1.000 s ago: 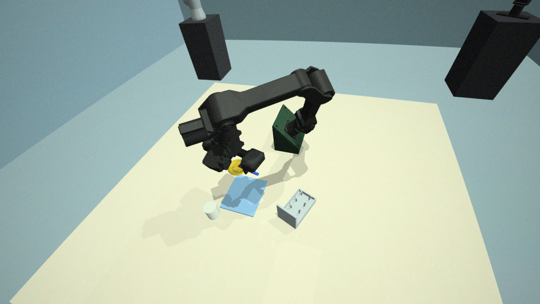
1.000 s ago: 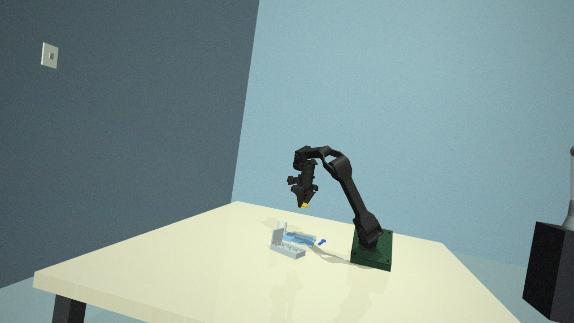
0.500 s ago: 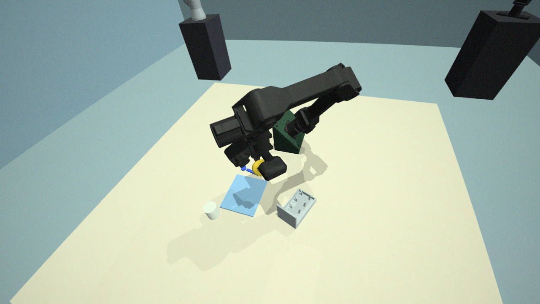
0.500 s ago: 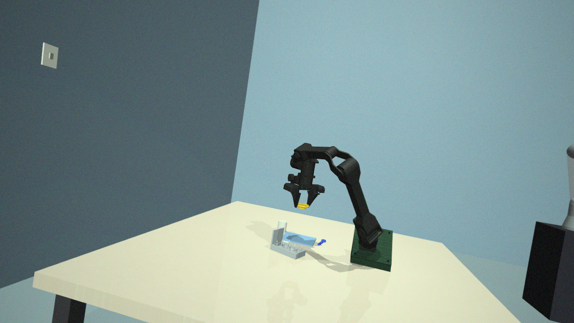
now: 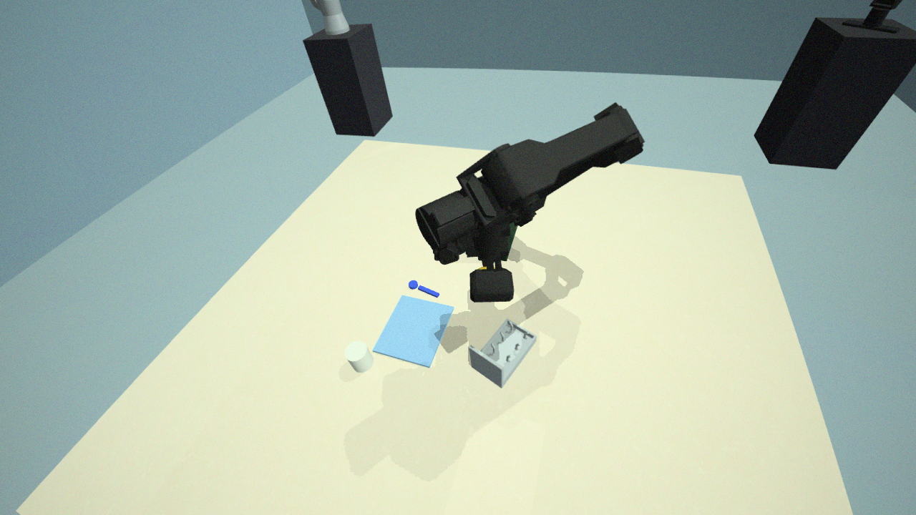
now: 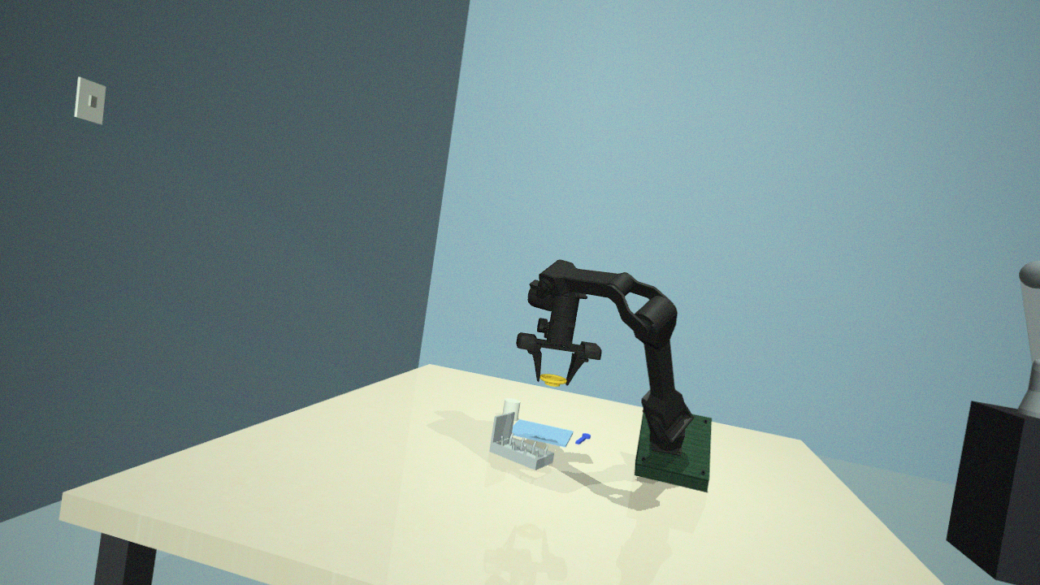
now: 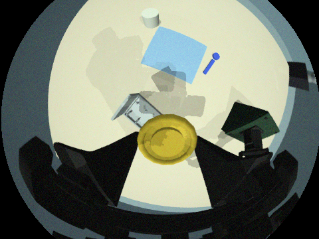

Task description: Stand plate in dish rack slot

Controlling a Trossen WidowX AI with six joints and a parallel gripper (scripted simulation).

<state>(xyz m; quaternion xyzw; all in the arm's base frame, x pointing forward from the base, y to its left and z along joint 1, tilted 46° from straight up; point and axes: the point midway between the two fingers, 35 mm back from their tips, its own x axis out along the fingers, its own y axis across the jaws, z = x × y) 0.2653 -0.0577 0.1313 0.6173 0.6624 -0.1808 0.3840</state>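
Note:
The yellow plate [image 6: 553,379] [image 7: 167,141] is held roughly level, high above the table. My gripper [image 6: 553,381] [image 7: 167,137] is shut on it, with a fingertip at each side of the rim. In the top view the arm and gripper hide nearly all of the plate; only a sliver of yellow shows. The grey dish rack [image 5: 488,368] [image 6: 501,431] [image 7: 121,107] stands on the table with a tall end wall and short curved rails along its base. In the wrist view the plate covers one end of the rack. No plate is in its slots.
A light blue mat [image 5: 413,330] [image 6: 543,431] [image 7: 176,50] lies beside the rack. A white cylinder [image 5: 359,356] [image 6: 511,409] [image 7: 151,18] stands by the mat. A blue spoon-like item [image 5: 428,291] [image 6: 582,439] [image 7: 209,66] lies at its other side. The green arm base [image 6: 672,465] [image 7: 244,116] is nearby.

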